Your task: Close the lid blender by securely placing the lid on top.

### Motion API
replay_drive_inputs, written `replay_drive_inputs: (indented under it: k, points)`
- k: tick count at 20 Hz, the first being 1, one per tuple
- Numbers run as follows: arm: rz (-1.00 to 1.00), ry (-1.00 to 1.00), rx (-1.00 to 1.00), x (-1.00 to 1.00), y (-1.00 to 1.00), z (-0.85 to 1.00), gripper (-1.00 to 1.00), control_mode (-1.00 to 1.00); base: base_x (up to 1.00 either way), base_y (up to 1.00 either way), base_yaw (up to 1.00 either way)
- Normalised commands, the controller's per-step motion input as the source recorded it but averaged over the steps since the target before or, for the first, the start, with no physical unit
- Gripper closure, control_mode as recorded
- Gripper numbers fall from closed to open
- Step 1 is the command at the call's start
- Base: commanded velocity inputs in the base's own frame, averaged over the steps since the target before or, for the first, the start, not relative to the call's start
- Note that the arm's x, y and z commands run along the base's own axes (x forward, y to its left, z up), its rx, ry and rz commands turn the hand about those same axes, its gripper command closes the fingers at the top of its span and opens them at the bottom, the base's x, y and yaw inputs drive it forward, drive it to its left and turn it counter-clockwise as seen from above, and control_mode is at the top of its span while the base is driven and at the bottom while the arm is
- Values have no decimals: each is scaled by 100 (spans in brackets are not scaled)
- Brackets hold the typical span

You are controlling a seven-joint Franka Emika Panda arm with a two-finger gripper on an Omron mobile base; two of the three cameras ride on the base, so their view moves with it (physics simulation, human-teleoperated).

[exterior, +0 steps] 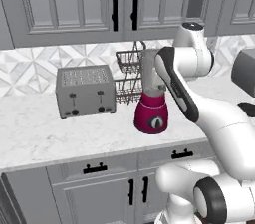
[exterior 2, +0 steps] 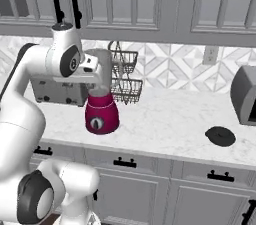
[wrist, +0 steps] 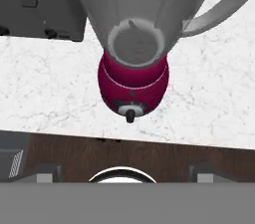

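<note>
1. The blender [exterior: 151,114] stands on the marble counter [exterior: 40,133], its magenta base with the grey dial facing the cabinet fronts
2. Its clear jar, seen from above in the hand view, is open at the top; nothing can be made out inside it, and the side handle curves off to the upper right there
3. The lid [exterior 2: 220,136], a flat black round cap, lies on the counter well to the right of the blender, near a grey appliance [exterior 2: 245,95] at the right edge
4. The gripper [wrist: 127,170] hangs above the jar mouth, looking straight down; its fingers stand wide apart and hold nothing
5. A grey four-slot toaster [exterior: 85,91] sits just left of the blender
6. A two-tier wire basket [exterior: 129,76] stands behind the blender against the tiled wall; its contents cannot be made out
</note>
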Motion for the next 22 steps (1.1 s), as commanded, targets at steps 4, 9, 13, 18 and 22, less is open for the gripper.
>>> replay_drive_inputs:
  k: [4, 9, 13, 18, 22]
  points:
    - [0, 0, 0, 0, 0, 0, -100, 100, 23, -99, -2]
    - [0, 0, 0, 0, 0, 0, -100, 100, 36, -76, -2]
    - [0, 0, 0, 0, 0, 0, -100, 100, 44, -14, 0]
    - [0, 0, 0, 0, 0, 0, -100, 100, 27, 0, 0]
    - [0, 0, 0, 0, 0, 0, -100, 100, 24, 0, 0]
